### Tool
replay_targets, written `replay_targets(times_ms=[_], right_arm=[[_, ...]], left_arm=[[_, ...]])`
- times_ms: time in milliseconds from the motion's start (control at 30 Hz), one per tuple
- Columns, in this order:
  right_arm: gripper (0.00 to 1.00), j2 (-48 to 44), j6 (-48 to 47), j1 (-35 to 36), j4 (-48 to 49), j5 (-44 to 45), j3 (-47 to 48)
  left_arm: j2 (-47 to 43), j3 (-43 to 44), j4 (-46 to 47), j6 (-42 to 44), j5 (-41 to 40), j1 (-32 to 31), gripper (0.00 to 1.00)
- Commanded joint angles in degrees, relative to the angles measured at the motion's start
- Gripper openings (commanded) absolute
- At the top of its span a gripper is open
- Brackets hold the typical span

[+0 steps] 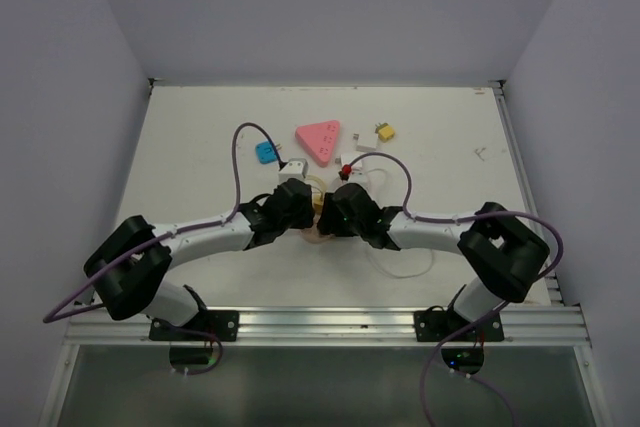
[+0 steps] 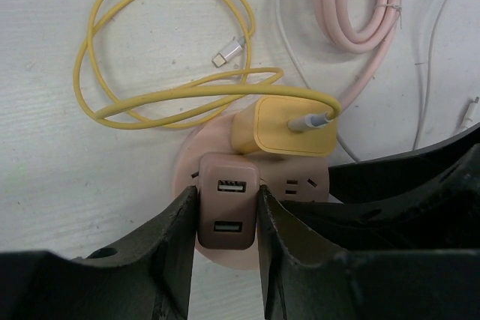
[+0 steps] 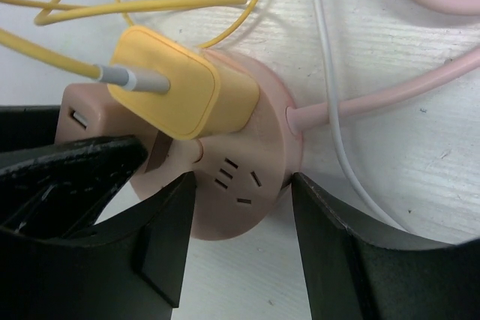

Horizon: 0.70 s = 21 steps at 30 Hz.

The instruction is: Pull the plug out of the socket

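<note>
A round pink socket (image 3: 262, 140) lies flat on the white table between both arms. Two plugs sit in it: a dusty-pink USB plug (image 2: 229, 207) and a yellow plug (image 2: 285, 129) with a yellow cable. My left gripper (image 2: 227, 194) is shut on the pink USB plug, one finger pressed on each side. My right gripper (image 3: 244, 179) is closing on the socket, its fingers at opposite sides of the rim. In the top view the two grippers (image 1: 305, 209) (image 1: 337, 212) meet tip to tip and hide most of the socket.
A looped yellow cable (image 2: 150, 95), a coiled pink cord (image 2: 352, 5) and a thin white cable (image 3: 330, 95) lie just beyond the socket. Farther back are a pink triangular power strip (image 1: 320, 139), a blue adapter (image 1: 266, 152), a white adapter (image 1: 293, 169) and a yellow connector (image 1: 383, 132).
</note>
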Motion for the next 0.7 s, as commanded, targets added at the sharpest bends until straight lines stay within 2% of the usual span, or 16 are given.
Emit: replay_targets(times_ms=[0, 167, 267, 500, 667], right_arm=[[0.57, 3.3, 2.3, 0.0, 1.3, 2.7, 3.3], [0.55, 6.4, 5.1, 0.0, -1.7, 3.2, 2.4], [0.51, 7.4, 8.3, 0.0, -4.0, 3.5, 0.2], [0.37, 11.8, 9.1, 0.0, -15.6, 5.1, 3.2], [0.36, 14.4, 10.0, -0.1, -19.9, 6.1, 5.0]], left_arm=[[2.6, 0.3, -4.9, -3.0, -0.1, -1.3, 0.00], [2.9, 0.8, -4.9, -2.5, -0.9, -1.8, 0.00], [2.5, 2.0, -5.3, -1.2, -1.9, -1.9, 0.00], [-0.8, 4.4, -4.0, 0.6, -4.4, -1.9, 0.00], [-1.7, 6.6, -3.8, 0.6, -6.0, -1.9, 0.00]])
